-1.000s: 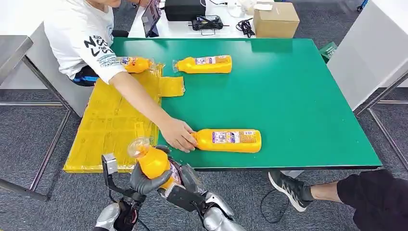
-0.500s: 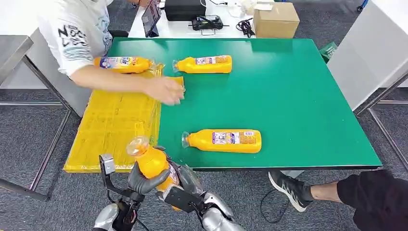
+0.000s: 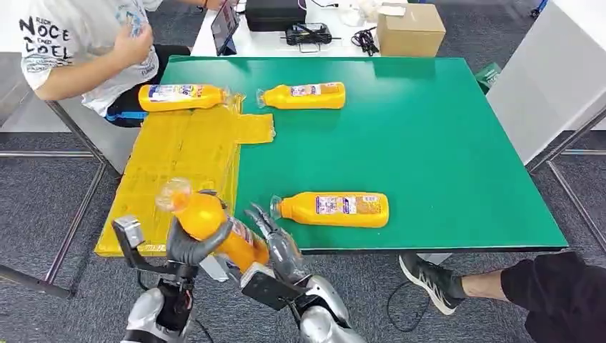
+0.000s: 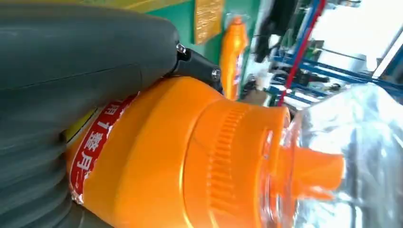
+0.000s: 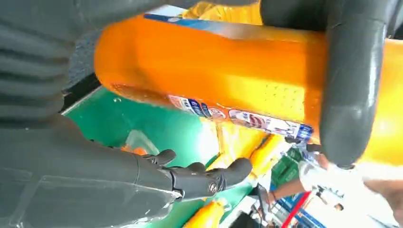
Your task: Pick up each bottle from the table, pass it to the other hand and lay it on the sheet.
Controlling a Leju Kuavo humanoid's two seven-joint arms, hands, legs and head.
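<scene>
My left hand (image 3: 191, 246) grips an orange bottle (image 3: 214, 227) by its upper body, tilted with the cap toward the yellow sheet (image 3: 179, 164), just off the table's front edge. The left wrist view shows that bottle (image 4: 190, 156) close up against the left hand (image 4: 71, 71). Beside the bottle's base my right hand (image 3: 275, 246) has its fingers spread and holds nothing; in its wrist view the right hand (image 5: 142, 175) lies apart from the bottle (image 5: 214, 80). A second bottle (image 3: 336, 209) lies near the front edge, a third (image 3: 304, 95) at the back, and another (image 3: 179, 96) on the sheet's far end.
The green table (image 3: 429, 143) has bare room on its right half. A person (image 3: 78, 43) sits at the back left by the sheet. A cardboard box (image 3: 409, 28) stands on the table behind. Someone's leg and shoe (image 3: 436, 282) lie on the floor at the front right.
The person's arm left the front bottle and drew back off the table. My left hand moved left with the held bottle, and my right hand's fingers came off it.
</scene>
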